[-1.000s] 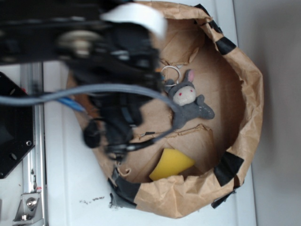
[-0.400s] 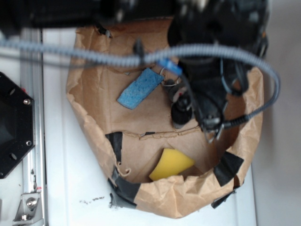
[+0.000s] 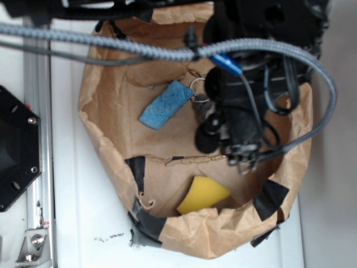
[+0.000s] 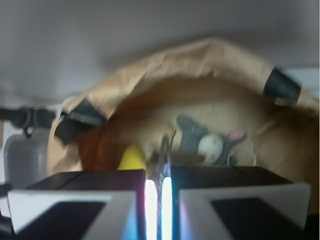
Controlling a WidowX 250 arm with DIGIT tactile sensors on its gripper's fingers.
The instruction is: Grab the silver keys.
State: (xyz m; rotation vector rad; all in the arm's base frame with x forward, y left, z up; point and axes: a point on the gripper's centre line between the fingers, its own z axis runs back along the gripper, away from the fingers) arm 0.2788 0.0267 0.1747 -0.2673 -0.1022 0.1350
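In the wrist view my gripper is shut, with a thin sliver of shiny metal, the silver keys, pinched in the narrow gap between its two fingers and sticking out past the tips. In the exterior view the gripper hangs over the right half of the brown paper bag, and the arm hides the keys there. The image is blurred, so single keys cannot be told apart.
A grey plush bunny with a white ring lies just beyond the fingertips. A light blue sponge lies at the bag's upper middle, a yellow sponge at its lower rim. Black tape patches mark the crumpled rim.
The arm has swung from the left side of the bag to the right, uncovering the blue sponge and covering the bunny. Since 0.4 s ago it has shifted only slightly left.
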